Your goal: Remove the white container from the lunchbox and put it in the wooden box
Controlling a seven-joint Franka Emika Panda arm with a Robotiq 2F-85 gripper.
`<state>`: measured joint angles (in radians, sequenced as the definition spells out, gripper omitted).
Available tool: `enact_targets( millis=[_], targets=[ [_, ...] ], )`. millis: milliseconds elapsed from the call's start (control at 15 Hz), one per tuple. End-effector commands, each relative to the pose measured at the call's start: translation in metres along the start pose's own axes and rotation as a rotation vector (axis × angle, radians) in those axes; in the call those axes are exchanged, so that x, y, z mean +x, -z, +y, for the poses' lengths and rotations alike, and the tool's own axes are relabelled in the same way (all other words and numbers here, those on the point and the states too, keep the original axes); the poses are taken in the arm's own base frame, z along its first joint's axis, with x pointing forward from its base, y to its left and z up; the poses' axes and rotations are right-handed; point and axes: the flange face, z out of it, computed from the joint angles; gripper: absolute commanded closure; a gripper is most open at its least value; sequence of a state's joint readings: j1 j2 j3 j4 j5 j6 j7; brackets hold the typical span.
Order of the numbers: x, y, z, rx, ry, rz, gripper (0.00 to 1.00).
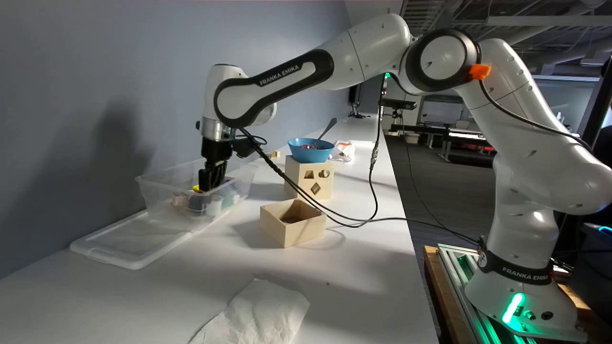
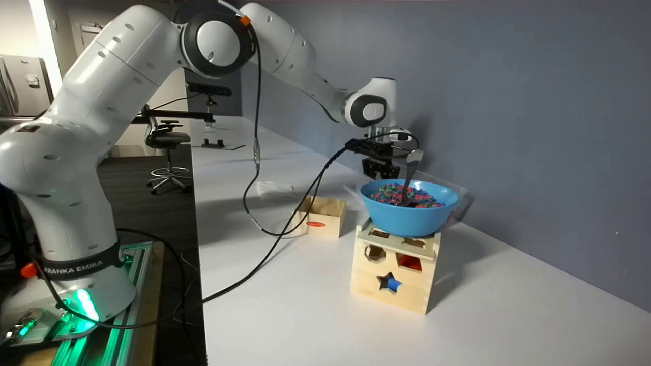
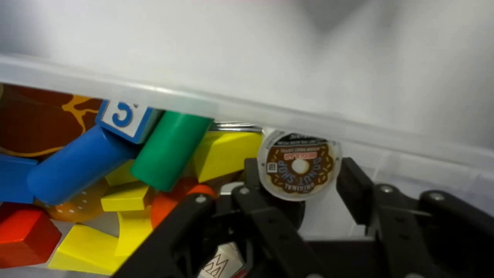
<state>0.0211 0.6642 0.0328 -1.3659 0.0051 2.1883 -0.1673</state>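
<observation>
- Coffee pod (image 3: 300, 165), seemingly the task's white container, is sitting inside the lunchbox (image 1: 158, 195), just beside the wall that appears to be facing the wooden box (image 1: 306, 231).
- Claw (image 3: 302, 177) is straddling the coffee pod at a middling gap, one finger on either side; whether both are pressing, I cannot tell.
- Squeezing evenly below the printed top's edge should be giving the safest hold; the yellow block (image 3: 227, 154) lying alongside could be getting pinched.
- Lifting straight up until fully clearing the lunchbox's edge, then moving across, should be avoiding a knock.
- Printed top is facing upward, its lettering reading upside down in the wrist view.
- No long axis is showing: the round top is hiding most of the side, so the top-to-base line is probably running near upright.
</observation>
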Motion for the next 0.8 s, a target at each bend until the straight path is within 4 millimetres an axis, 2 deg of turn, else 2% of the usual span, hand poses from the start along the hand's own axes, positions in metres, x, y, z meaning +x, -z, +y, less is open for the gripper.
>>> enact_targets(
  millis=[0, 200, 400, 600, 733],
  targets=[
    [0.007, -0.004, -0.003, -0.048, -0.008, -0.018, 0.71],
    [0.003, 0.024, -0.003, -0.039, -0.009, 0.007, 0.71],
    [-0.008, 0.070, 0.004, -0.026, -0.006, 0.057, 0.71],
    [-0.028, 0.127, 0.012, -0.022, -0.007, 0.118, 0.71],
    [-0.045, 0.157, 0.008, 0.017, 0.046, 0.124, 0.71]
  ],
)
